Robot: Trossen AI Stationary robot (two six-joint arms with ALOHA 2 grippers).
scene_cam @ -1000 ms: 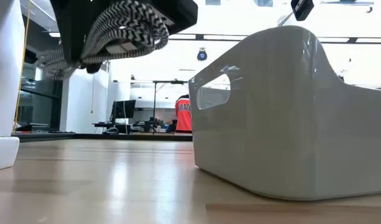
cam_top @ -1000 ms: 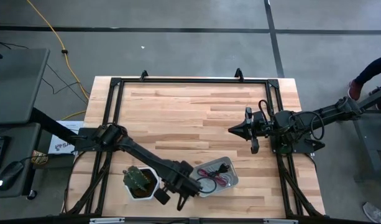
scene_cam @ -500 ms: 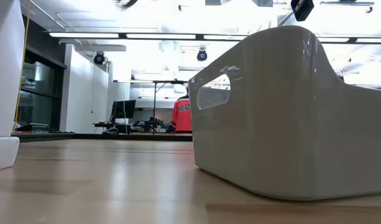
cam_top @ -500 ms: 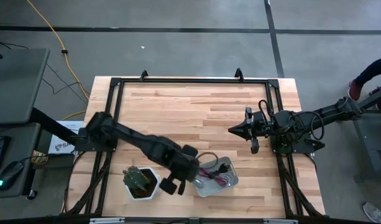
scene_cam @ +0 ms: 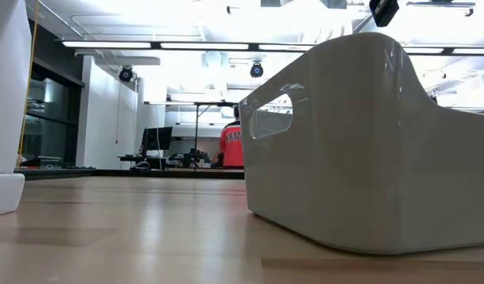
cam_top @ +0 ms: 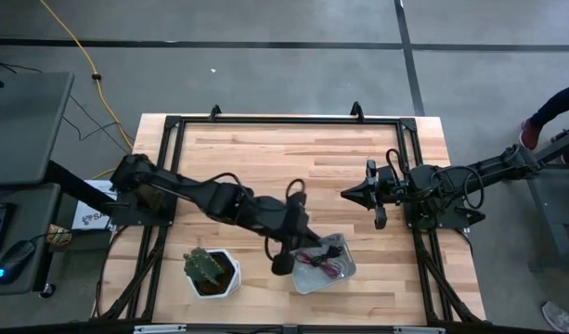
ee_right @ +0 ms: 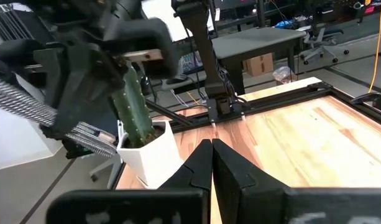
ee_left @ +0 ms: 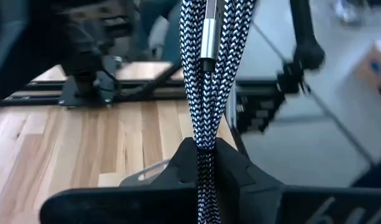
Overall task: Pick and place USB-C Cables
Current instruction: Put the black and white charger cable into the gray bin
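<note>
My left gripper (cam_top: pixel 280 263) hangs just left of the white tray (cam_top: pixel 344 272), near the table's near edge. It is shut on a silver-grey braided cable bundle (ee_left: pixel 206 81) with a silver plug (ee_left: pixel 209 37). The bundle also shows in the right wrist view (ee_right: pixel 84 138). A maroon cable (cam_top: pixel 327 270) and a black cable (cam_top: pixel 327 250) lie in the tray. My right gripper (cam_top: pixel 349 193) waits shut and empty at the table's right middle, above the wood. My left gripper pinches the braided bundle between its two fingers around the middle of the loops (ee_left: pixel 204 140). Several strands run side by side out past the fingertips, with the silver plug end farthest from them. The bundle is lifted clear of the table.
A cactus in a white pot (cam_top: pixel 210 272) stands left of the tray near the front edge. The low view shows the tray's wall (scene_cam: pixel 360 142) and the pot's foot (scene_cam: pixel 3 193). A black frame (cam_top: pixel 284 119) borders the table. A person in red (scene_cam: pixel 234 147) is far behind.
My left gripper has risen out of the low view with the braided bundle. It has gone from the table's near edge beside the pot toward the far and right, up to the tray's left side. It stays shut on the bundle.
</note>
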